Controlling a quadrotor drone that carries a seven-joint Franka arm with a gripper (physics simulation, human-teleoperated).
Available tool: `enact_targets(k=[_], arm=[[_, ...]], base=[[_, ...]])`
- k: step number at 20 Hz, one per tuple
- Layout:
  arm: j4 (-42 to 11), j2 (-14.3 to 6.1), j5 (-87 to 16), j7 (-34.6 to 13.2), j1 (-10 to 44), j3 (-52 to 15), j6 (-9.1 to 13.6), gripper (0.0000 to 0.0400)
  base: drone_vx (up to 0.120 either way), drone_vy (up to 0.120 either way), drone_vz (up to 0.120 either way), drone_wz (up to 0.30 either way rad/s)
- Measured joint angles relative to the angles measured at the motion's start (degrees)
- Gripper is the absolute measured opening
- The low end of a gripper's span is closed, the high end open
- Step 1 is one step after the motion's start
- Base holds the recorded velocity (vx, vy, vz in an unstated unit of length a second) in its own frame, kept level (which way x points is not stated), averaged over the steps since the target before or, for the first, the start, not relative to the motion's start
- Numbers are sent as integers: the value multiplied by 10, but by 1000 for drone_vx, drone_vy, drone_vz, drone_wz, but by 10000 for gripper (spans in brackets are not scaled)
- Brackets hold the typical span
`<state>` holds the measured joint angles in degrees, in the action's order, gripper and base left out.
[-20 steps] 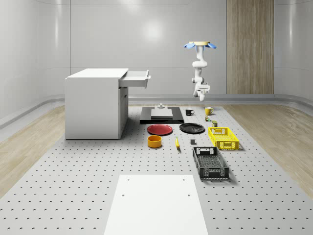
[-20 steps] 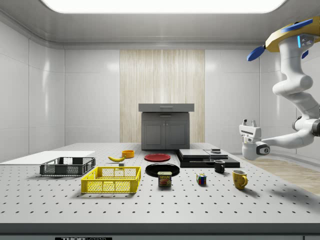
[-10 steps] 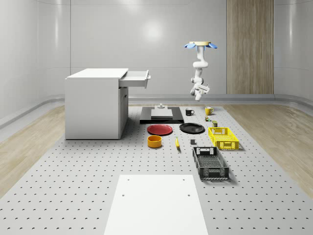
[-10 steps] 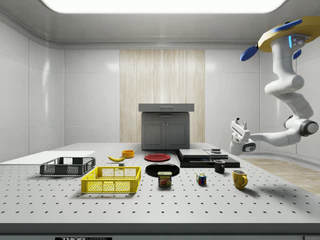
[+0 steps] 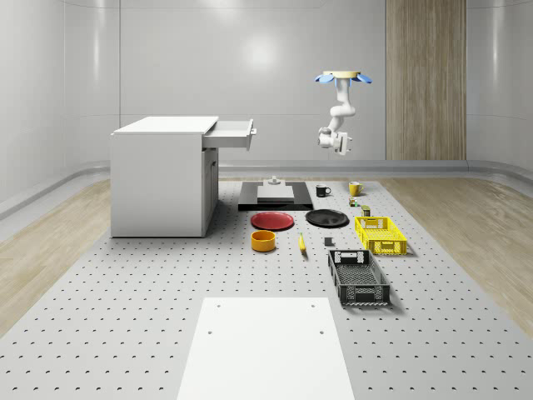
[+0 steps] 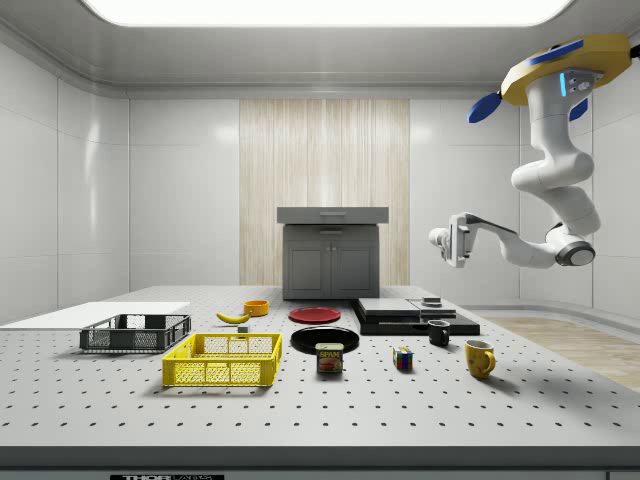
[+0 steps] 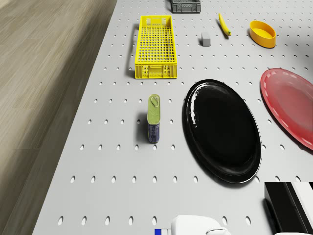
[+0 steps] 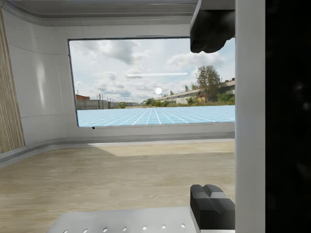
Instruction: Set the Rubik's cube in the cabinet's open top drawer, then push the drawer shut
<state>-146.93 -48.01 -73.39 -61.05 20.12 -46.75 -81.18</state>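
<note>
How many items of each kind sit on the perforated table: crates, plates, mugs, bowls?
Crates: 2, the yellow crate and the black crate
Plates: 2, the red plate and the black plate
Mugs: 2, the yellow mug and the black mug
Bowls: 1, the orange bowl
Total: 7

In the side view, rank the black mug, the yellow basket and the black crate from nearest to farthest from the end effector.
The end effector hangs high at the side view's right.
1. Black mug: on the table almost under it.
2. Yellow basket: left of centre, near the front.
3. Black crate: far left.
</note>
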Motion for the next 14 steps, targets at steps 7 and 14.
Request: enact_targets(k=[7,14], arm=[[-157,-53,-310,-165,208,-161,83,400],[-186,-95,-392,-247,332,-223,137,400]], base=[[120,0,-114,0],[120,0,-120,0]])
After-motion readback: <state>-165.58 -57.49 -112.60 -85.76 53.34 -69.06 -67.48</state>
